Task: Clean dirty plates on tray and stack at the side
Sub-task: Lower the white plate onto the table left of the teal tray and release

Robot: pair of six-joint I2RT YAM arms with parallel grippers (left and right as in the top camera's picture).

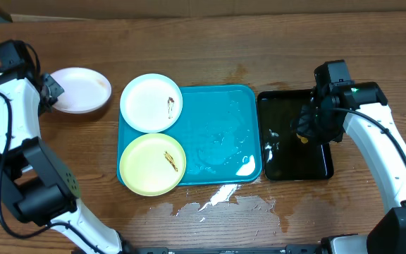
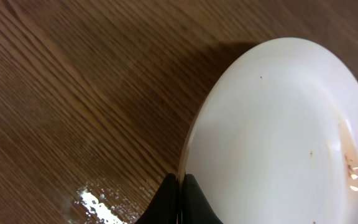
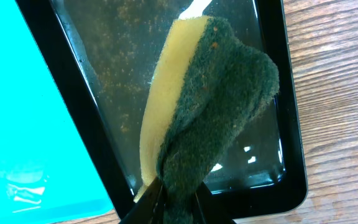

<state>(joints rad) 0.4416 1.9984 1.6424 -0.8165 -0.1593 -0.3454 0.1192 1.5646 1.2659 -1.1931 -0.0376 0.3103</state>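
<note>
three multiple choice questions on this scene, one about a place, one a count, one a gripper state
1. Where is the sponge?
A. held above the black tray
B. lying on the floor
C. stacked under a plate

2. How many plates rest on the turquoise tray?
A. one
B. two
C. three

3. What is the left gripper doing?
A. hanging open
B. shut on the rim of the far-left white plate
C. pressing a cloth

Answers:
1 A: the right gripper grips the sponge over that dark tray.
2 B: a white plate and the yellow-green plate sit there, while the third is held above the table.
3 B: its fingers pinch the rim in the left wrist view.
</note>
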